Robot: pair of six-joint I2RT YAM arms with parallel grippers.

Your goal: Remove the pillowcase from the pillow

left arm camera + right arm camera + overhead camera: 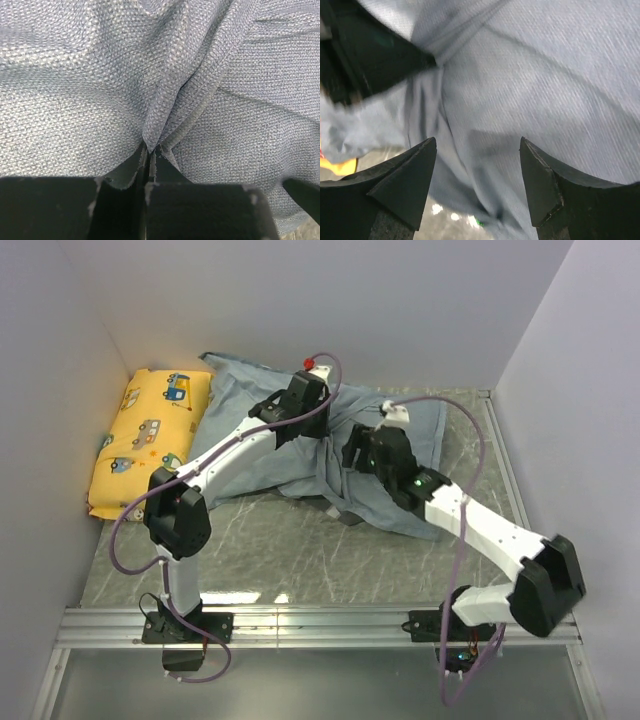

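Note:
The grey-blue pillowcase (300,465) lies rumpled across the back middle of the table. The pillow lies to its left. My left gripper (305,415) holds up the cloth near its back edge. In the left wrist view the left gripper (150,150) is shut, with a raised fold of the pillowcase (100,85) pinched between its fingers. My right gripper (357,455) hovers just to the right of it. From its own wrist, the right gripper (478,145) stands open above the pillowcase (540,85), with nothing between its fingers.
The yellow pillow (150,440) printed with cartoon vehicles lies against the left wall, touching the cloth's left edge. White walls close in the left, back and right. Marbled grey tabletop (270,550) shows in front of the cloth. Cables loop over both arms.

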